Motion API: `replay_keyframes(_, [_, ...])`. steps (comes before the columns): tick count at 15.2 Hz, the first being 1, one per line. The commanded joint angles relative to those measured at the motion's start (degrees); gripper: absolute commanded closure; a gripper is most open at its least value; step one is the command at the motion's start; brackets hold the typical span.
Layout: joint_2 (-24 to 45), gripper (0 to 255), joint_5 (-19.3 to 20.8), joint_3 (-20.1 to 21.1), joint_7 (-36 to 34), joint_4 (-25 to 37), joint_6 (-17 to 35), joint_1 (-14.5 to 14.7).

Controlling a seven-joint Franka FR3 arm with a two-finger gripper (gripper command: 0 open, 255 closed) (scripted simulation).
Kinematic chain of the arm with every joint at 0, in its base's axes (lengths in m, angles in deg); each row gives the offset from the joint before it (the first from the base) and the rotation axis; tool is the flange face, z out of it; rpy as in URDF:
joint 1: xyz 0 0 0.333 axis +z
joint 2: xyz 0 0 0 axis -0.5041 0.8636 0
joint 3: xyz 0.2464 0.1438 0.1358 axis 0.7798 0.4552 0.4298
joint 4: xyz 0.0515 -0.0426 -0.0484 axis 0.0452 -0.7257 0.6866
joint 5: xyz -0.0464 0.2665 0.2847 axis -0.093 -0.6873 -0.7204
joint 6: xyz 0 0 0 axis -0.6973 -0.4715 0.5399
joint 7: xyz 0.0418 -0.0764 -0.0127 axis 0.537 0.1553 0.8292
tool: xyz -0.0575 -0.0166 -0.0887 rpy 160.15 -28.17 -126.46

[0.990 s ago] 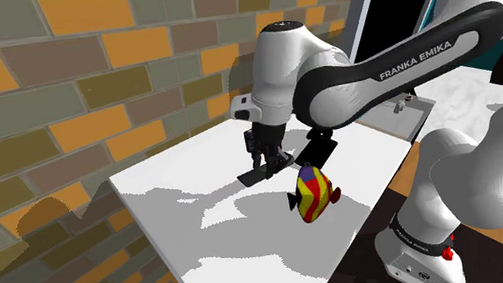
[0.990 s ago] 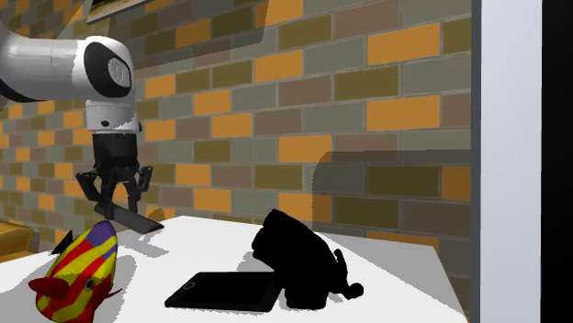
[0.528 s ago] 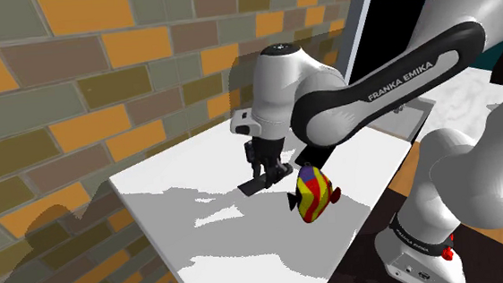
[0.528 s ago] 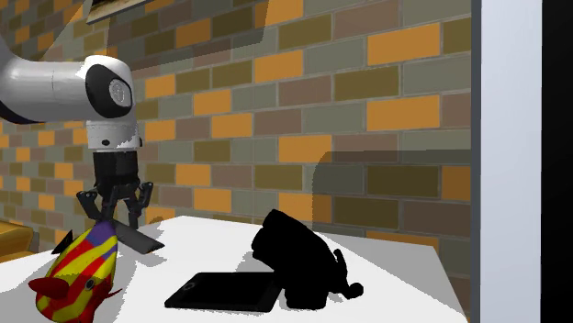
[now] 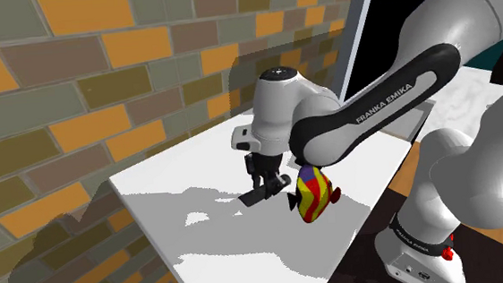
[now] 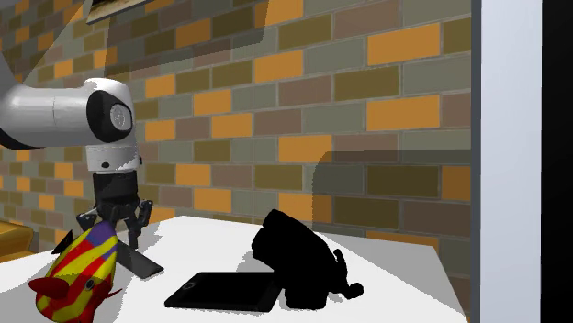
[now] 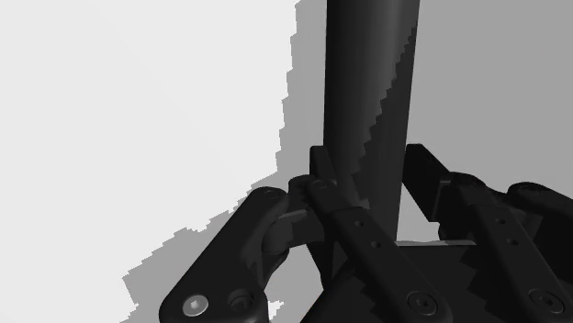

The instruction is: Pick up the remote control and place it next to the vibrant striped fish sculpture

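Nearest the arm's base, by the near edge of the white table (image 5: 154, 194), stood the striped fish sculpture (image 5: 313, 196), red, yellow and blue. It was the mark the remote had to end up beside. Just past it, on the shoulder view's left, the remote control (image 5: 260, 197) hung in the gripper (image 5: 265, 176), close to the fish but apart from it.

The claw was closed part-way, and its fingers (image 7: 363, 234) clasped the dark bar of the remote across its narrow sides near one end. The rest of the remote therefore stuck out ahead of the hand and sloped down toward the table. In the second exterior view its low end lay at the tabletop or barely above it; I could not tell whether it touched.

The hand pointed almost straight down, which I judged suited lowering the remote into the gap without brushing the fish. The task looked far along: the remote was at its place and only the release was left. Letting go while it was so tilted could have let it drop and slide against the fish.

Farther along the table, on the second exterior view's right of the fish, lay a flat black slab (image 6: 225, 292) with a black lump (image 6: 298, 259) just beside it. Both were well apart from the drop spot. Farthest off rose the brick wall (image 5: 76, 84) of orange, grey and olive.
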Motion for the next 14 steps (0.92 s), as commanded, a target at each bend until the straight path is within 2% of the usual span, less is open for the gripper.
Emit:
replay_keyframes(1, [1.22, 255, 0.20, 0.18, -0.33, -0.58, 1.84, -0.04])
replay_keyframes(3, [2.33, 255, 0.42, 0.26, -0.54, -1.07, 3.44, -0.13])
replay_keyframes(11, [2.33, 255, 0.42, 0.27, -0.54, -1.07, 3.44, -0.14])
replay_keyframes(12, [2.33, 0, 0.42, 0.26, -0.52, -1.07, 3.43, -0.14])
replay_keyframes(14, [2.34, 0, 0.42, 0.27, -0.54, -1.07, 3.44, -0.14])
